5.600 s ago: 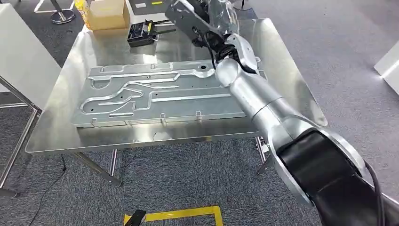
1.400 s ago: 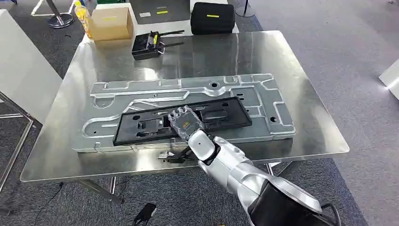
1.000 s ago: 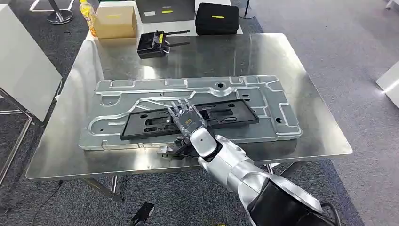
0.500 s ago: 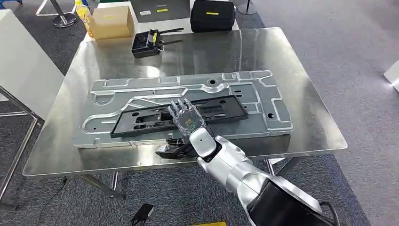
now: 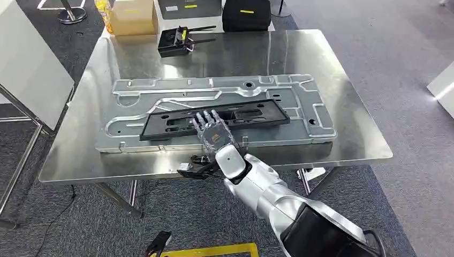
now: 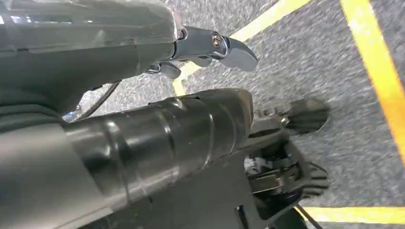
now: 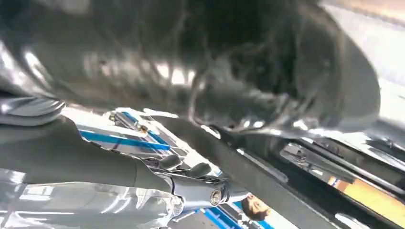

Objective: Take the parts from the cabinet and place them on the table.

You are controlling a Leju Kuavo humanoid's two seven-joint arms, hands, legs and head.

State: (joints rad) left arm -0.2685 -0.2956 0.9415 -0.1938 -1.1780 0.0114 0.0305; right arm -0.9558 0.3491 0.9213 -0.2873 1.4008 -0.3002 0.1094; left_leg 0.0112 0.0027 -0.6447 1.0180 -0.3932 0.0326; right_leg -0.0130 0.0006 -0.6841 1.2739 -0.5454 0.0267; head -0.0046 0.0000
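A long black frame part (image 5: 251, 115) lies flat across a large stamped metal plate (image 5: 308, 126) on the steel table (image 5: 348, 139). My right hand (image 5: 212, 134) hovers palm down at the part's near edge, its fingers (image 5: 206, 119) spread and reaching over the black frame. It grips nothing, and I cannot tell whether the fingertips touch the part. The right wrist view is blurred, with the thumb (image 7: 210, 193) against shiny metal. My left hand (image 6: 143, 43) hangs over grey carpet with the thumb (image 6: 229, 47) stretched out and nothing in it.
At the table's far edge stand a cardboard box (image 5: 134, 16), a black case (image 5: 246, 13) and a black device with antennae (image 5: 176, 42). A white panel (image 5: 27, 69) stands on the left. Yellow floor tape (image 5: 214, 250) and a small black object (image 5: 159, 243) lie below.
5.6 s ago my right arm stretched over the bare plate; now the black part lies on it. Over the last second the camera shifts a little and the hand stays at the part's near edge.
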